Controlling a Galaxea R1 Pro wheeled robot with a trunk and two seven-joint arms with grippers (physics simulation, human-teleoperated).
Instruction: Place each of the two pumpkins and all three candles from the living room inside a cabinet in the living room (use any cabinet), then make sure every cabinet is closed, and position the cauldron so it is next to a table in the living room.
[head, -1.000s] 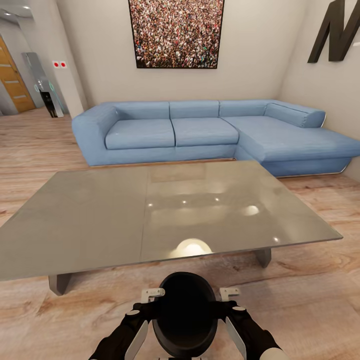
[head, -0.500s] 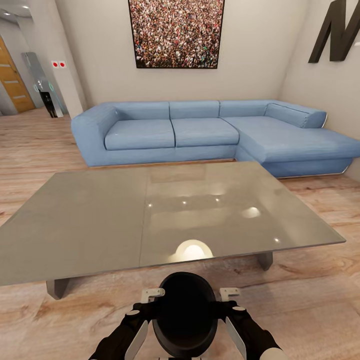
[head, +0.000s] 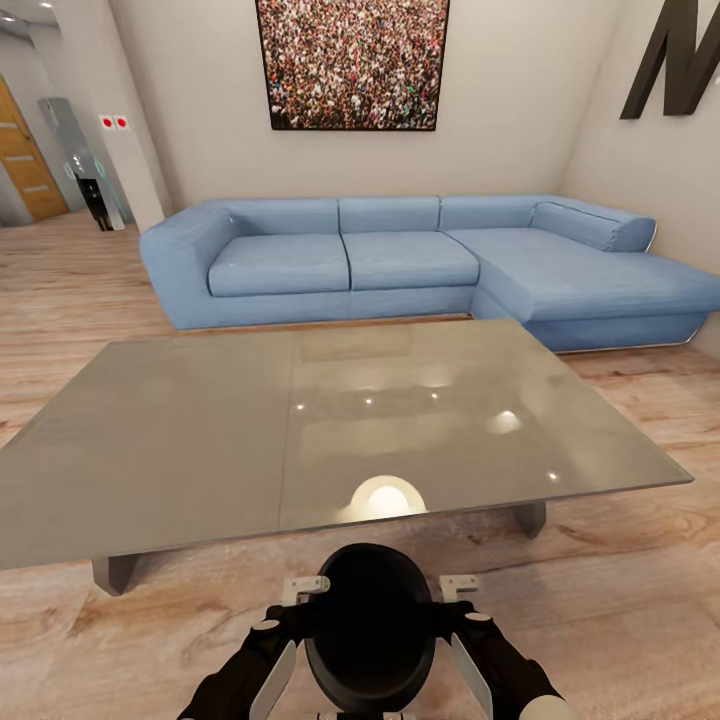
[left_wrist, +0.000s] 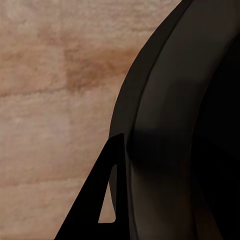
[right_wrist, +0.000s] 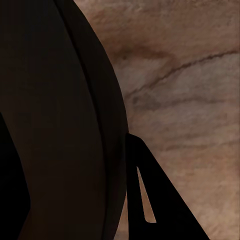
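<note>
Both sets of fingers still clasp the black cauldron before the coffee table; only the camera's view has drifted.

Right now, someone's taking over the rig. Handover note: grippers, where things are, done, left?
Left gripper and right gripper: pressed on either side of the black round cauldron, carried between both arms above the wood plank floor.
Large low coffee table with grey glassy top: directly ahead, its near edge close to the cauldron.
Done: cauldron brought up to the table.
Left: set it down beside the table, release. Pumpkins, candles and cabinet state can't be judged from here.
</note>
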